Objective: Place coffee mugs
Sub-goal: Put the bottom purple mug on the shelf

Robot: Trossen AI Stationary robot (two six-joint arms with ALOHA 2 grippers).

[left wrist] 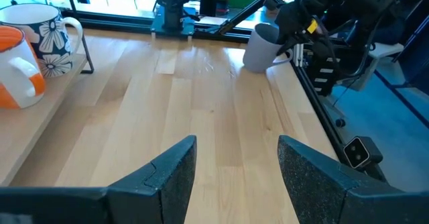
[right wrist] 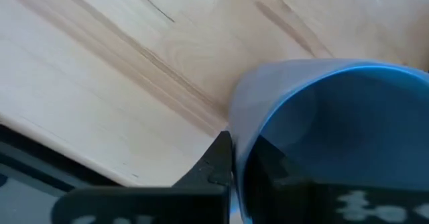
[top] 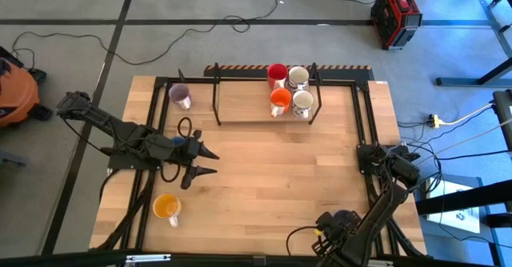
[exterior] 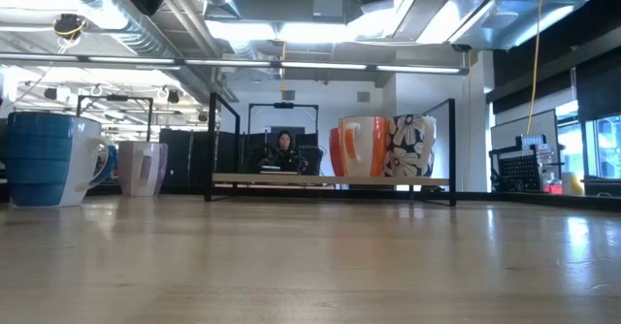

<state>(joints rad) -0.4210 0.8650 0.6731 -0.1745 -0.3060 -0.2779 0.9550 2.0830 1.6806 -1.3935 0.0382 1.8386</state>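
Right tool [right wrist: 234, 184] at the near right counter [top: 264, 179] corner, grasping the rim of a blue mug [right wrist: 335, 123]. Yellow-orange mug [top: 166, 207] near left, untouched. Left tool [top: 210, 161] mid-left, released, fingers spread, holding nothing. A lilac mug [top: 180, 96] far left. On the far rack [top: 240, 111]: red mug [top: 277, 74], orange mug [top: 280, 100], two white mugs [top: 300, 89]. Judged about half placed; at least three mugs left.
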